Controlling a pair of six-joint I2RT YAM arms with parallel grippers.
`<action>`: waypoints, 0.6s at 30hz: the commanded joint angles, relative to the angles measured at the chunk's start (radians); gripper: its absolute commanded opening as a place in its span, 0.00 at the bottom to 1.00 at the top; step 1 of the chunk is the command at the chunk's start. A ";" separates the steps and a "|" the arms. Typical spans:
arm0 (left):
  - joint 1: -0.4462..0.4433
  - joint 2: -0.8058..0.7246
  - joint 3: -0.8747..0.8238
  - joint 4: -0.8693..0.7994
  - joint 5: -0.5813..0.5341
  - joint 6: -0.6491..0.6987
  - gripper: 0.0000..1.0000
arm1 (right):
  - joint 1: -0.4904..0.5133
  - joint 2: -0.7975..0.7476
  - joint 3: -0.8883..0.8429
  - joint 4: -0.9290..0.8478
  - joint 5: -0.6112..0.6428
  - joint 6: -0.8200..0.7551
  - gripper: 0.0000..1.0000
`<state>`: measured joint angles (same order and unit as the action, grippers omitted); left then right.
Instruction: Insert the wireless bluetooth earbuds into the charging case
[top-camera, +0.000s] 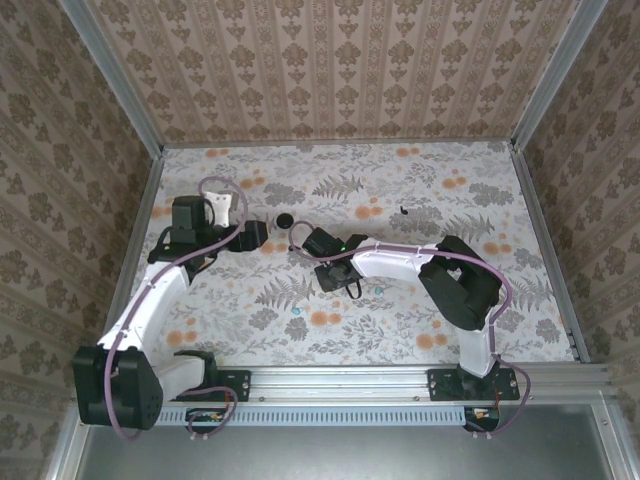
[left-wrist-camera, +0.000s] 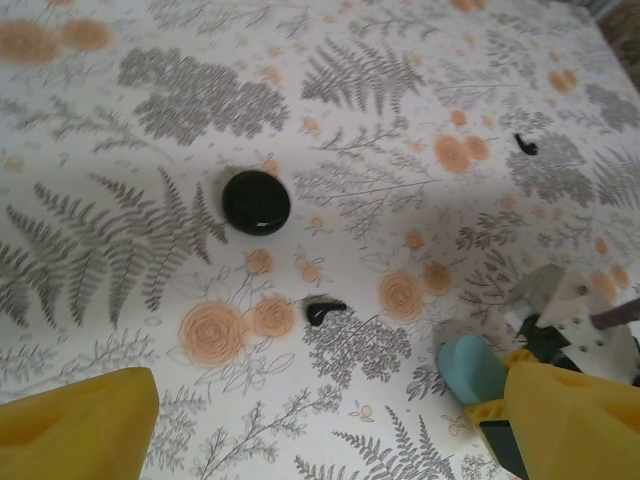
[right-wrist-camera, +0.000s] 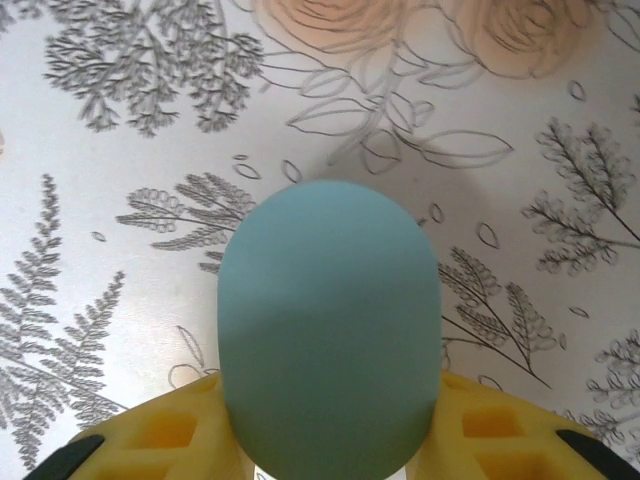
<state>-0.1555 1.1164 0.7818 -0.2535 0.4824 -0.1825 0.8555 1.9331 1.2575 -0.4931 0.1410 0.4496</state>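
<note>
— What held the charging case (right-wrist-camera: 328, 330)?
— The right pincer (right-wrist-camera: 328, 445). Its yellow fingers (right-wrist-camera: 170, 435) were drawn in narrow against both flanks of the shell, which stuck out ahead of the tips, over the table (right-wrist-camera: 120, 100).
— And the risk?
— I judged the shell itself the trouble. It was smooth and egg-shaped, so a hard squeeze could have squirted it forward out of the pads. The lid also looked shut, so no bud could have gone in until it was opened.
— The left pincer (left-wrist-camera: 325, 430)?
— Spread wide, with nothing between its fingers. The nearer earbud (left-wrist-camera: 325, 311) lay just ahead of it, the black disc (left-wrist-camera: 256, 202) beyond that, and the farther earbud (left-wrist-camera: 525, 145) well ahead and to its right. Buds that tiny could easily have slipped a grab. The case sat just beside its right finger, so the two pincers might have knocked.
— What did the views add?
— The right wrist showed the grip up close, the left wrist showed both buds, and the view from above showed the two arms apart.
</note>
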 joint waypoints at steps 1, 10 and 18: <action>0.008 -0.050 -0.038 0.095 0.097 0.097 0.90 | -0.001 -0.032 -0.013 0.015 -0.048 -0.118 0.31; 0.013 -0.125 -0.064 0.167 0.303 0.196 0.90 | -0.079 -0.185 -0.041 -0.037 -0.249 -0.382 0.24; 0.015 -0.179 -0.054 0.233 0.553 0.250 0.90 | -0.156 -0.326 0.033 -0.227 -0.459 -0.582 0.23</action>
<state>-0.1478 0.9497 0.7067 -0.0559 0.8772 0.0055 0.7094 1.6505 1.2453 -0.6106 -0.1909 -0.0128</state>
